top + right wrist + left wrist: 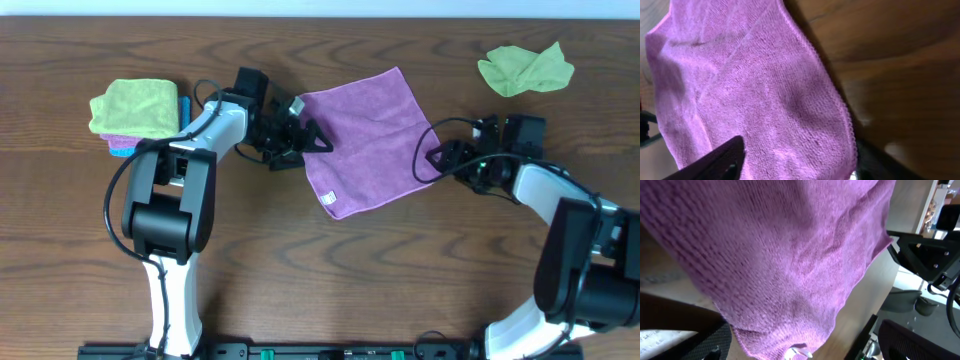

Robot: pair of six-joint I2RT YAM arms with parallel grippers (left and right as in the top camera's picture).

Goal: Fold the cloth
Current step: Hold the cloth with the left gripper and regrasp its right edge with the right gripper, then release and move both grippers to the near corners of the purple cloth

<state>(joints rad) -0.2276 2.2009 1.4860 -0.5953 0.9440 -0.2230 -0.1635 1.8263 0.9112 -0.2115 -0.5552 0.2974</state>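
Note:
A purple cloth (pixel 365 140) lies spread flat on the wooden table, turned like a diamond. My left gripper (pixel 305 140) sits at its left edge, near the upper left corner. In the left wrist view the cloth (pixel 790 255) fills the frame and its edge lies between the spread fingers (pixel 800 350). My right gripper (pixel 437 157) sits at the cloth's right corner. In the right wrist view the cloth (pixel 750 90) and its scalloped edge lie between the spread fingers (pixel 800 165). Both grippers look open, straddling the cloth.
A crumpled green cloth (pixel 525 68) lies at the back right. A stack of folded cloths (pixel 135 107), yellow-green on top with pink and blue beneath, sits at the back left beside the left arm.

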